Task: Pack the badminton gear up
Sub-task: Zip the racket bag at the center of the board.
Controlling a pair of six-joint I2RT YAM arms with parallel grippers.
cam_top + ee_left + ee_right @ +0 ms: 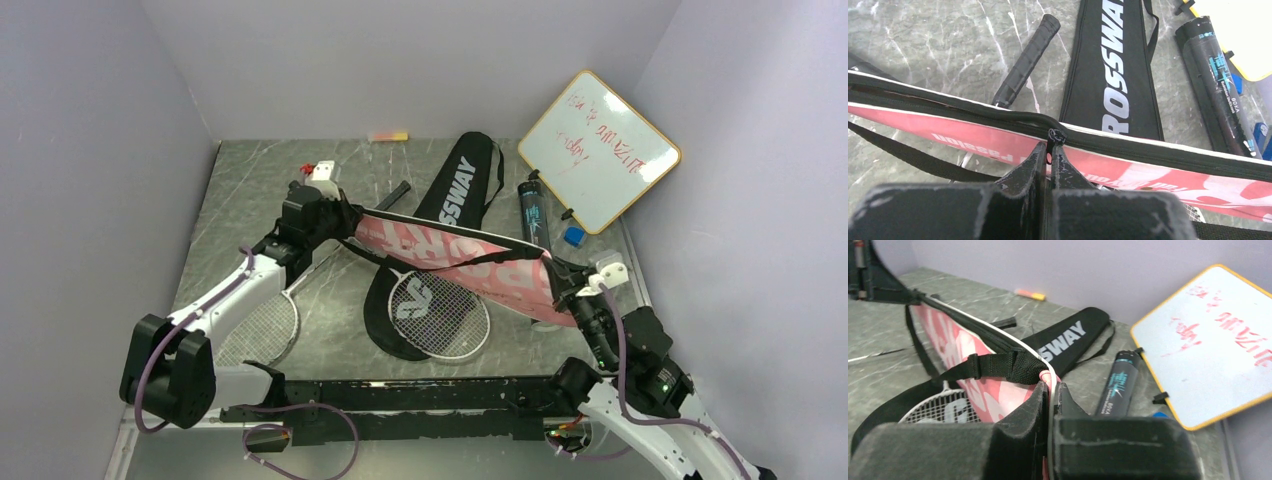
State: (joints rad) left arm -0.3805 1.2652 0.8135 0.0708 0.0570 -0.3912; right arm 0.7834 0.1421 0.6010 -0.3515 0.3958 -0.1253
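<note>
The pink cover (pixel 455 255), soft, light, floppy cloth with a bumpy black zipper, is stretched in the middle above the gray table (pixel 250 190) and is best held by its ends, where the left claw (pixel 1049 150) is clamped on the zipper tab (pixel 1054 136) and the right claw (pixel 1050 385) is clamped on its right end.

Robot lab cell here: plain lilac walls (pixel 400 60) box in a marble-look table (pixel 250 190), left arm (pixel 230 295) and right arm (pixel 645 345) bolted at its near edge, whiteboard (pixel 600 150) leaning right.

black cover (pixel 1113 75) – "ROSSWA", tube (pixel 1219 90) – perhaps "BOKA"
</note>
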